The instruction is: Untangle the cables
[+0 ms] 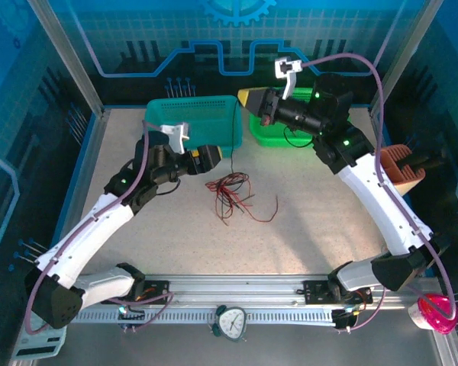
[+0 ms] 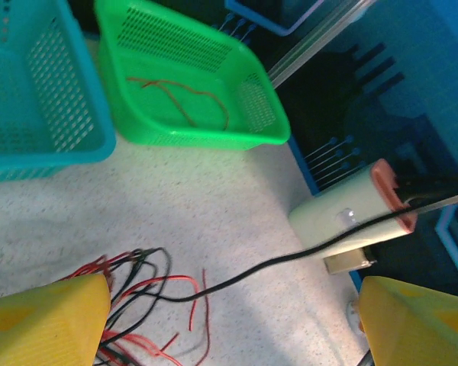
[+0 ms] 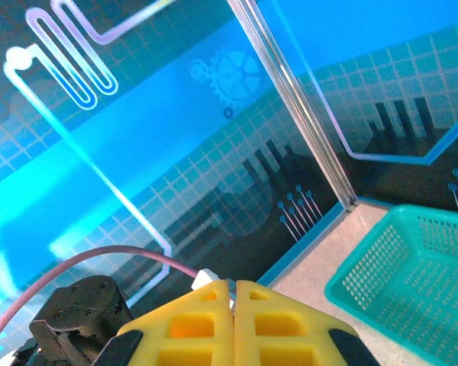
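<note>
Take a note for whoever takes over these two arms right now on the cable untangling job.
Left gripper: open, raised near the tangle; a black cable crosses the gap between its fingers, not clamped.
Right gripper: shut, holding a black cable that hangs down to the tangle, raised near the green basket.
Cables: one red cable lies in the green basket; the other red and black ones sit tangled on the table.
Done: one red cable separated.
Left: pull the tangle apart, cable by cable.
</note>
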You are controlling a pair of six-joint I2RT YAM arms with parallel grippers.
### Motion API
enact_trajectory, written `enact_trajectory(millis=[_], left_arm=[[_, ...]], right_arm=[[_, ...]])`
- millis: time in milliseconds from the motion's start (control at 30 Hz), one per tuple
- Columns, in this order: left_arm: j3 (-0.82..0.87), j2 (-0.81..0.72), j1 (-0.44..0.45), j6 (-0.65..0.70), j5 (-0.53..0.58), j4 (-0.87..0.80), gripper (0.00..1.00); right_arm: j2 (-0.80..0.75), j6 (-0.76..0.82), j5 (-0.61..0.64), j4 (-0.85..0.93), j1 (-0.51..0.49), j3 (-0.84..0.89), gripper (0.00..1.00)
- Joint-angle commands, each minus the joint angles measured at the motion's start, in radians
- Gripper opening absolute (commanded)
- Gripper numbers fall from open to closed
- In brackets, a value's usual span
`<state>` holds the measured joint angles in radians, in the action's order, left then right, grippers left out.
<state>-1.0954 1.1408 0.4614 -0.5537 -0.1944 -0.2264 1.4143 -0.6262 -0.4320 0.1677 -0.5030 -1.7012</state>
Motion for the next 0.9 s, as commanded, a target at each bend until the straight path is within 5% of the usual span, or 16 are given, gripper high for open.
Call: enact_trajectory(millis=[0,633,867], left_arm=[[-0.072,0.026,0.008,0.036,-0.052,0.029,0.86],[-0.184,0.095,0.055,0.071,-0.088,0.055,0.78],[-0.299,0.177,0.091,0.106,-0.077,0.057,0.81]], right_arm=[[0.005,0.023,-0.022,-0.009,0.012,-0.088,0.00],[0.127,-0.039,-0.139,0.063,0.132,-0.394,0.00],[0.155,-0.034,-0.163,0.111,0.132,-0.387,0.00]])
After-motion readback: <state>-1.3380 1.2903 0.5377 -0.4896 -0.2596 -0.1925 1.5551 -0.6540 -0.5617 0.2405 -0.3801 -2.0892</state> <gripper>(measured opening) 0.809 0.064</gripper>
